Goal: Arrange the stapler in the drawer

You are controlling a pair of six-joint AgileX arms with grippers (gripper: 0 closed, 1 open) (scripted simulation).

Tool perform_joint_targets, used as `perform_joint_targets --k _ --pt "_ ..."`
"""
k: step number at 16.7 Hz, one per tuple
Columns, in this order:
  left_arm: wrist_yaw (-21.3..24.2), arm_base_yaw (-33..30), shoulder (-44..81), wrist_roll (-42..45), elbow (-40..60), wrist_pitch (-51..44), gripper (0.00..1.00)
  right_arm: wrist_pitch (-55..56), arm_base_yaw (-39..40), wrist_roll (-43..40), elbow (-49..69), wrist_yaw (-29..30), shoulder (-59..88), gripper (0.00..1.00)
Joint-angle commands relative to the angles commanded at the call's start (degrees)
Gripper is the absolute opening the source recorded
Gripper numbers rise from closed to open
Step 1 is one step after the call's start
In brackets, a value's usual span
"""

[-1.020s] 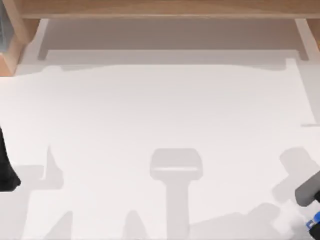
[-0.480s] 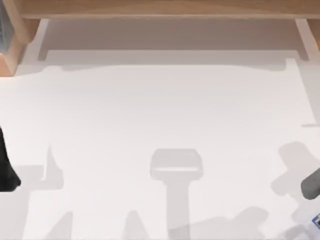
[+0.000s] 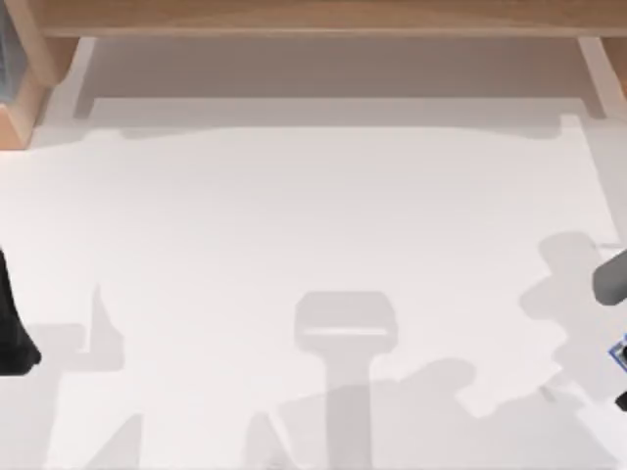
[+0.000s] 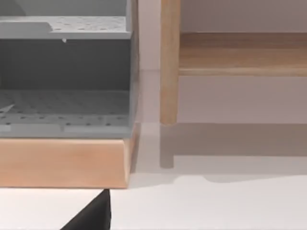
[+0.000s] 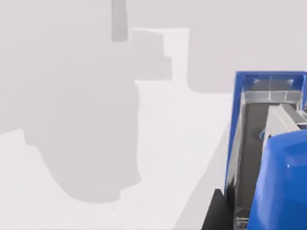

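The stapler (image 5: 268,158) is bright blue with a grey metal channel and looms close in the right wrist view. In the top view only a blue sliver of the stapler (image 3: 619,352) shows at the right edge. My right gripper (image 3: 620,377) is shut on it, with one dark finger (image 5: 215,213) beside its blue side, and it casts a shadow on the white surface below. A wide pale strip of tabletop along the far edge lies in shadow under a raised wooden shelf. My left arm (image 3: 10,328) stays parked at the left edge.
A wooden unit with grey perforated shelves (image 4: 62,96) stands at the far left, with a wooden post (image 4: 168,62) beside it. The white tabletop (image 3: 313,225) stretches between the arms, crossed by arm shadows near the front.
My right arm has moved toward the far side along the right edge, carrying the stapler with it. Its shadow shifted the same way. The left arm has not moved.
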Motion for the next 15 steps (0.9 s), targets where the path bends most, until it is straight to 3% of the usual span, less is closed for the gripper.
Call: perform_joint_targets --k 15 --pt "0.0 0.0 0.0 0.0 0.0 0.0 1.0 -24.18 -26.62 -2.98 85.81 0.66 50.36 0.0"
